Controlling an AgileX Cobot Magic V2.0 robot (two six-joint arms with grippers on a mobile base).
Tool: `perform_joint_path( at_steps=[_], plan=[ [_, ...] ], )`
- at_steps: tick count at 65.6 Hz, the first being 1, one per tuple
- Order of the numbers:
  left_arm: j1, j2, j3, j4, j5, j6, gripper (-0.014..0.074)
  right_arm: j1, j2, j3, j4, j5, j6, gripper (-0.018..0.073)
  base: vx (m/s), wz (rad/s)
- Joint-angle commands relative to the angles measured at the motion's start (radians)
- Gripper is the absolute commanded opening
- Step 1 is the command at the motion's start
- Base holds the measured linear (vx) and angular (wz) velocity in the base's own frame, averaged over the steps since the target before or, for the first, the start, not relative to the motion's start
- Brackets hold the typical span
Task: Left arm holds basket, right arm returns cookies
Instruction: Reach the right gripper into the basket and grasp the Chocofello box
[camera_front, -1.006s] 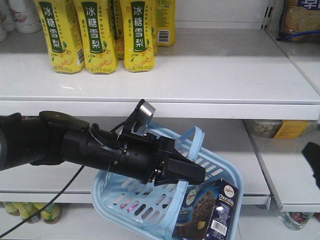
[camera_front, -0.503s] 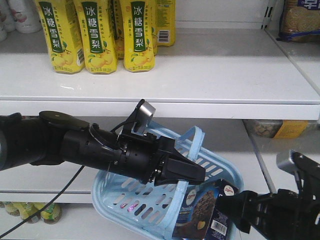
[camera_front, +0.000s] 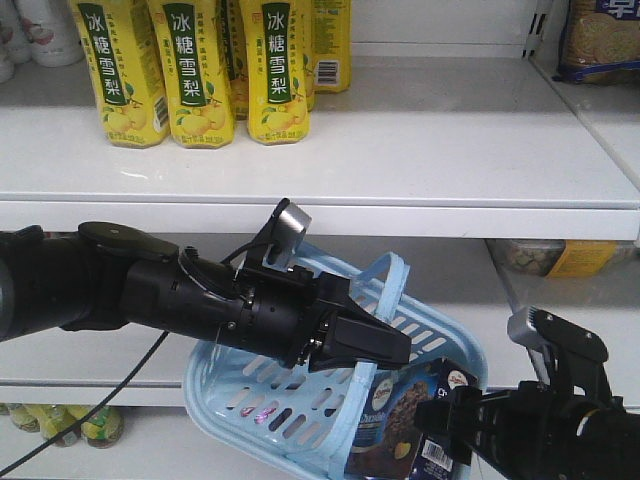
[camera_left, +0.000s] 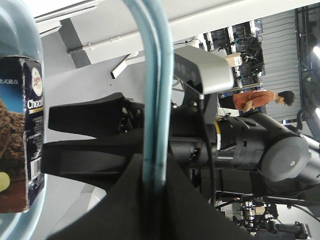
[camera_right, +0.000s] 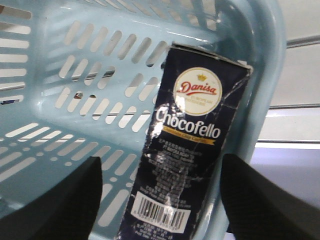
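The right arm's (camera_front: 560, 430) jaws are spread wide, with the cookies (camera_right: 192, 150) straight ahead, framed between them; the carton stands on end (leaning a little) in the right corner of the basket (camera_front: 230, 400), long axis near upright; the left arm's (camera_front: 150, 295) jaws are clamped on a handle (camera_left: 152, 100); the right arm is nearer the carton.

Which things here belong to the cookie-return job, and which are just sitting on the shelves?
Job: basket; left claw, shut on its handle; cookies carton in the basket; right claw, open, facing the carton.
Lying about: yellow drink bottles on the upper shelf; packet at top right.
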Motion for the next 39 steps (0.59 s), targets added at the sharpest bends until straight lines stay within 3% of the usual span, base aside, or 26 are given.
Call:
perform_joint_path(
  at_steps=[1, 26, 39],
  plan=[
    [0.013, -0.052, -0.044, -0.169, -0.025, 0.029, -0.0003, 0.001, 0.022, -0.032, 0.019, -0.052, -0.014, 0.0473, 0.0, 0.0],
    [0.013, -0.052, -0.044, -0.169, -0.025, 0.029, -0.0003, 0.001, 0.091, -0.034, 0.136, -0.093, -0.138, 0.0473, 0.0, 0.0],
    [0.013, -0.052, -0.044, -0.169, -0.025, 0.029, -0.0003, 0.001, 0.163, -0.111, 0.142, -0.072, -0.193, 0.0473, 0.0, 0.0]
  ],
)
